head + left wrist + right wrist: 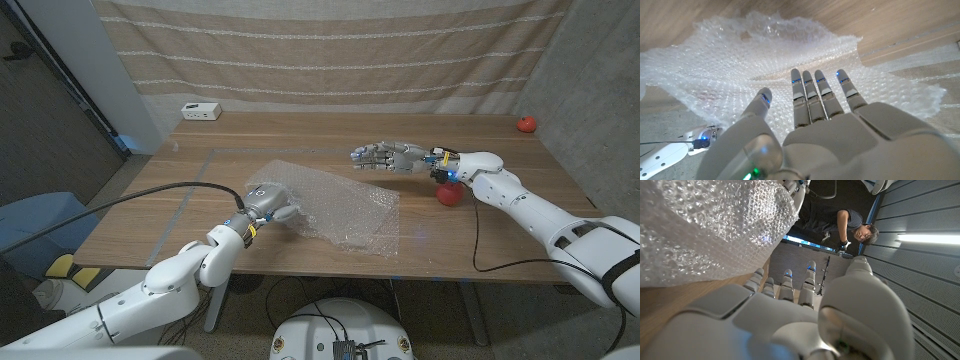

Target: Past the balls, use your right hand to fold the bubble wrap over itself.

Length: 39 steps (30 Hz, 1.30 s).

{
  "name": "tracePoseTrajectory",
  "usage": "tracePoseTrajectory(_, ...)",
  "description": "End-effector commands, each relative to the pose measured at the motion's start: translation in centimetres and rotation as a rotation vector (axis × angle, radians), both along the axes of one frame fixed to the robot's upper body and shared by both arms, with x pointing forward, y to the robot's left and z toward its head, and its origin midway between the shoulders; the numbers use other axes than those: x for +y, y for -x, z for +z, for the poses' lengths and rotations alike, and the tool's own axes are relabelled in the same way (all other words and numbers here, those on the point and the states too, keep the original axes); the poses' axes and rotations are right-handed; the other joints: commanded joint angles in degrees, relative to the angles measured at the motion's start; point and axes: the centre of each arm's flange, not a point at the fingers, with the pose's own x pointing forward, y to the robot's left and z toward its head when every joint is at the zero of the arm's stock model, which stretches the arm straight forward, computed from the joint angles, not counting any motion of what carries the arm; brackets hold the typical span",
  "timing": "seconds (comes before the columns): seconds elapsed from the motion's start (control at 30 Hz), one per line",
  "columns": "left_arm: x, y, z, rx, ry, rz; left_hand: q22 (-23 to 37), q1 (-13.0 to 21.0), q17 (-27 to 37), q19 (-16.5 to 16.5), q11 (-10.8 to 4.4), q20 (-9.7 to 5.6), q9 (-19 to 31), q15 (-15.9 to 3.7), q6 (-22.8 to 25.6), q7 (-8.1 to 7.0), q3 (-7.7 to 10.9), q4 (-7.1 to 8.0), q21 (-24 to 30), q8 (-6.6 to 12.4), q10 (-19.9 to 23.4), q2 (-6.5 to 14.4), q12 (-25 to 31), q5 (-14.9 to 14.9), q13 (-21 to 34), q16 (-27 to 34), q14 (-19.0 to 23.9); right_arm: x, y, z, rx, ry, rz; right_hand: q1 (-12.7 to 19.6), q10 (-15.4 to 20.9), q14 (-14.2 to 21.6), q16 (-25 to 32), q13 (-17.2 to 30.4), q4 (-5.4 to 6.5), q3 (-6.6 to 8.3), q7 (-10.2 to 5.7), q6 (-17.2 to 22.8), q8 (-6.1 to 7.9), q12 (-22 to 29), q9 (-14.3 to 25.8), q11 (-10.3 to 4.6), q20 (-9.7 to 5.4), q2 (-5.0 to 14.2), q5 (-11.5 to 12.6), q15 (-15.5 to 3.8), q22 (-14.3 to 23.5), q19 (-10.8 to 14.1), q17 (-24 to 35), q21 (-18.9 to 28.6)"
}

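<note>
Wooden table [300, 135] stretches before me, backed by a beige striped curtain [330, 50] on the far wall. Near the middle lies the crumpled sheet of clear bubble wrap [340, 205], spread out and rumpled, its right edge reaching toward the near side. My left hand [268, 203] hovers over the sheet's left edge; in the left wrist view my left fingers [810, 95] lie straight and slightly apart above the bubbles, gripping nothing. My right hand [388, 155] hovers just beyond the sheet's far right corner, fingers stretched out toward the left and empty; it does not touch the wrap. Beside my right wrist sits a small red ball [450, 194], and a second red ball [526, 124] sits at the far right corner. A small white box [201, 111] stands at the far left edge. In the right wrist view, a person in dark clothes [840, 220] shows beyond my fingertips.
</note>
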Motion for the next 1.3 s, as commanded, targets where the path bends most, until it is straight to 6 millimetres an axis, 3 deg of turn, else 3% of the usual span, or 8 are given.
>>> tracePoseTrajectory(0.03, -0.6, 5.2, 2.2, -0.078, -0.110, 0.062, 0.1, 1.0, 0.3, -0.1, -0.64, -0.27, 0.1, -0.13, -0.3, -1.02, -0.30, -0.71, -0.3, 0.22, 0.0, -0.8, -0.2, 0.3, 0.0, 0.1, 0.0, -0.1, -0.5, 0.8, -0.002, -0.023, -0.021, 0.2, -0.3, -0.6, -0.2, 0.1, -0.14, 0.06, 0.11, -0.4, 0.27, -0.2, 0.0, 0.22, 0.32, 0.56, 0.0, 0.11, 0.0, -0.1, 0.2, -0.2)
tracePoseTrajectory(0.27, 0.5, 8.3, 1.7, -0.048, -0.117, 0.057, 0.1, 1.3, 0.4, -0.1, -0.49, -0.28, 0.1, -0.16, -0.5, -1.14, -0.74, -0.83, -0.4, 0.15, 0.0, -1.3, -0.3, 0.2, 0.0, 0.0, -0.2, 0.4, -0.7, 1.3, -0.001, -0.008, -0.010, 0.2, -0.5, -0.8, -0.3, 0.1, -0.18, 0.13, 0.18, -0.4, 0.44, -0.1, 0.0, 0.25, 0.26, 0.79, 0.0, 0.19, 0.0, 0.0, 0.1, -0.1)
tracePoseTrajectory(0.6, 2.4, 13.6, 0.5, -0.171, 0.042, -0.045, 0.2, 3.5, 1.4, 5.9, 1.39, -1.46, 0.1, -0.21, 8.9, 3.62, -1.79, -0.05, 1.4, 2.71, 9.7, 1.6, 2.8, 0.6, 0.9, 4.5, 10.3, 2.6, -1.6, 2.6, -0.007, 0.031, 0.017, 0.4, -0.5, -1.0, -0.4, 0.1, -0.32, 0.26, 0.22, 0.0, 0.79, 0.0, -0.1, 0.28, 0.14, 1.11, -0.1, 0.26, 0.0, 0.1, 0.0, -0.1)
tracePoseTrajectory(0.73, 3.2, 15.9, -0.2, -0.281, 0.182, -0.096, 0.7, 5.9, 4.7, 13.9, 5.32, -3.92, 2.3, 0.01, 21.1, 5.27, -1.67, -0.21, 5.1, 7.60, 22.3, 3.2, 8.1, 2.0, 3.6, 12.6, 24.2, 3.8, -2.0, 3.1, -0.002, 0.053, 0.024, 0.5, -0.6, -1.0, -0.4, 0.1, -0.37, 0.28, 0.29, 0.0, 0.82, 0.1, -0.2, 0.29, 0.10, 1.18, -0.2, 0.28, 0.0, 0.1, 0.0, -0.2)
tracePoseTrajectory(0.93, 3.8, 18.4, -0.2, -0.447, 0.370, -0.159, 1.9, 11.0, 11.4, 20.4, 5.21, -5.49, 6.9, 0.29, 27.3, 7.37, -1.07, -1.47, 9.8, 12.83, 32.1, 2.2, 14.2, 3.8, 9.6, 22.6, 33.3, 5.3, -2.4, 3.5, -0.001, 0.075, 0.038, 0.6, -0.6, -1.1, -0.4, 0.1, -0.43, 0.30, 0.40, -0.2, 0.82, 0.1, -0.2, 0.28, 0.10, 1.26, -0.2, 0.29, 0.0, 0.1, 0.0, -0.2)
tracePoseTrajectory(1.03, 4.2, 18.7, -0.2, -0.479, 0.444, -0.168, 2.1, 11.2, 12.7, 20.5, 5.21, -5.48, 7.9, 0.26, 27.1, 7.22, -1.41, -0.96, 10.3, 13.30, 31.6, 2.1, 14.5, 3.9, 10.9, 23.5, 32.6, 5.6, -2.3, 3.7, -0.005, 0.076, 0.045, 0.6, -0.6, -1.1, -0.4, 0.1, -0.44, 0.30, 0.42, -0.2, 0.84, 0.1, -0.2, 0.29, 0.06, 1.29, -0.2, 0.30, 0.0, 0.1, 0.0, -0.2)
tracePoseTrajectory(1.1, 4.6, 18.3, -0.2, -0.461, 0.493, -0.176, 2.4, 9.8, 12.9, 17.5, 4.64, -4.74, 9.5, 0.09, 22.7, 6.36, -1.38, 0.46, 10.3, 12.35, 26.9, 2.0, 13.5, 4.2, 13.2, 21.6, 27.7, 5.7, -2.3, 3.8, -0.009, 0.071, 0.049, 0.5, -0.7, -1.1, -0.4, 0.1, -0.44, 0.30, 0.48, -0.2, 0.85, 0.1, -0.2, 0.37, 0.04, 1.33, -0.3, 0.34, 0.0, 0.2, 0.0, -0.2)
tracePoseTrajectory(1.3, 5.9, 15.5, 0.2, -0.334, 0.604, -0.237, 1.4, 4.8, 5.6, 6.2, 4.34, -1.68, 5.3, 0.94, 2.5, 1.36, -0.49, 0.94, 8.7, 0.85, 6.0, 0.6, 2.3, 4.8, 10.9, 7.3, 6.4, 5.6, -1.9, 4.1, -0.026, 0.004, 0.021, 0.8, -0.2, 0.1, 0.0, 0.0, -0.65, 0.41, 0.61, -0.3, 1.00, 0.5, -0.4, 0.39, -0.43, 1.67, -0.5, -0.30, 0.0, 1.8, -0.2, 0.4)
